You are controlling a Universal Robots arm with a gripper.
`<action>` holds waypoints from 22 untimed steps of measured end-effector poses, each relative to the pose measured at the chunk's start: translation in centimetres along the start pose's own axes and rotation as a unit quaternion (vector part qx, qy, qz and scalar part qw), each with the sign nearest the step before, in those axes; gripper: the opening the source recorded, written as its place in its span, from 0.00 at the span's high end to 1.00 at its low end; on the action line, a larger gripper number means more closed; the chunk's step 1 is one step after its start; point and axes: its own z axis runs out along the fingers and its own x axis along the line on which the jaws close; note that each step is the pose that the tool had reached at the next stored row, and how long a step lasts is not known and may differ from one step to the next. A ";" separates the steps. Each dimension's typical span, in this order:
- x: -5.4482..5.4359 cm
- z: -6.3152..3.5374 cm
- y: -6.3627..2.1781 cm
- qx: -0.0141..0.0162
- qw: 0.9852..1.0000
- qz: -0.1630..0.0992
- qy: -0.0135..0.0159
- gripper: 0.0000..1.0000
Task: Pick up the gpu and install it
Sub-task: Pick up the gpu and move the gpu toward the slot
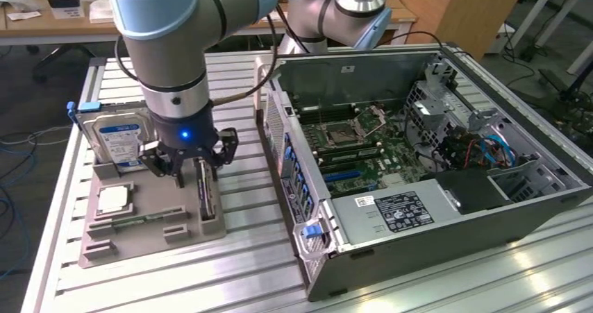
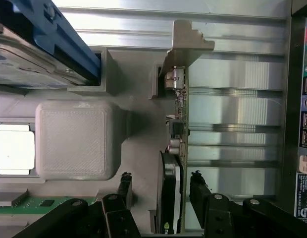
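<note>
The gpu [image 2: 176,131], a thin dark card with a metal end bracket, is seen standing in the grey plastic tray [image 2: 138,124]. It is straddled by the black gripper [image 2: 161,184], whose fingers are parted and grasp nothing. Installation is not yet begun.

Black gpu [image 1: 207,200], grey holder [image 1: 139,242], blue-labelled silver hard drive [image 1: 116,139], green memory stick [image 1: 139,221], ribbed silver table [image 1: 232,275]

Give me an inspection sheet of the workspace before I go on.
Surface: slatted metal table, fixture on it.
Job's things: gpu upright on edge in a fixture slot; open case beside it, at the exterior view's right.
Clutter: hard drive, CPU, memory stick in fixture.
Grippers: gripper open, straddling gpu.
Cables: grey cable off the arm; blue cables inside case.
Surroundings: wooden desks behind.
</note>
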 end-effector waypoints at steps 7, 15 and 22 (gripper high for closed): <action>-0.3 0.96 -0.05 0.000 1.000 0.003 0.000 0.41; -0.3 1.28 -0.07 0.000 1.000 0.004 0.000 0.41; -0.3 1.33 -0.15 0.000 1.000 0.004 0.000 0.49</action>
